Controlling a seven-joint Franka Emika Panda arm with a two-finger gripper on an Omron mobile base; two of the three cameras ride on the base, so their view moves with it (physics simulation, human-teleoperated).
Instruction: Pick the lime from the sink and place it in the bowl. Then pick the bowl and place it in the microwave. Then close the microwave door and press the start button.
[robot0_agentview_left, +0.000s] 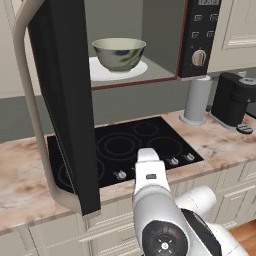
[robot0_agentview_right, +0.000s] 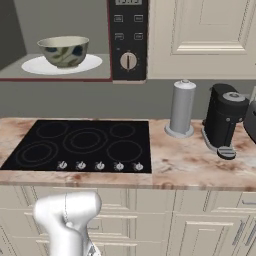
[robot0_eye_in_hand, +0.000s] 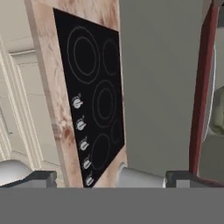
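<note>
The microwave (robot0_agentview_left: 200, 40) (robot0_agentview_right: 129, 40) hangs above the cooktop with its door (robot0_agentview_left: 65, 100) swung wide open to the left. Inside it, the pale greenish bowl (robot0_agentview_left: 119, 53) (robot0_agentview_right: 63, 50) stands upright on the white round plate (robot0_agentview_left: 100, 71) (robot0_agentview_right: 35, 65). The lime is hidden and the sink is out of view. My gripper (robot0_eye_in_hand: 113, 178) is open and holds nothing, its fingertips (robot0_eye_in_hand: 43, 177) spread wide. It hangs raised in front of the counter, about level with the microwave's floor. The rolled hand view catches the microwave's red edge (robot0_eye_in_hand: 201, 87) and a sliver of the bowl (robot0_eye_in_hand: 218, 109).
A black cooktop (robot0_agentview_left: 125, 147) (robot0_agentview_right: 85, 142) (robot0_eye_in_hand: 94, 100) with front knobs lies in the marble counter (robot0_agentview_left: 30, 175) (robot0_agentview_right: 200, 160). To its right stand a grey cylinder (robot0_agentview_left: 197, 100) (robot0_agentview_right: 181, 107) and a black coffee machine (robot0_agentview_left: 232, 100) (robot0_agentview_right: 225, 120). The open door overhangs the counter's left part.
</note>
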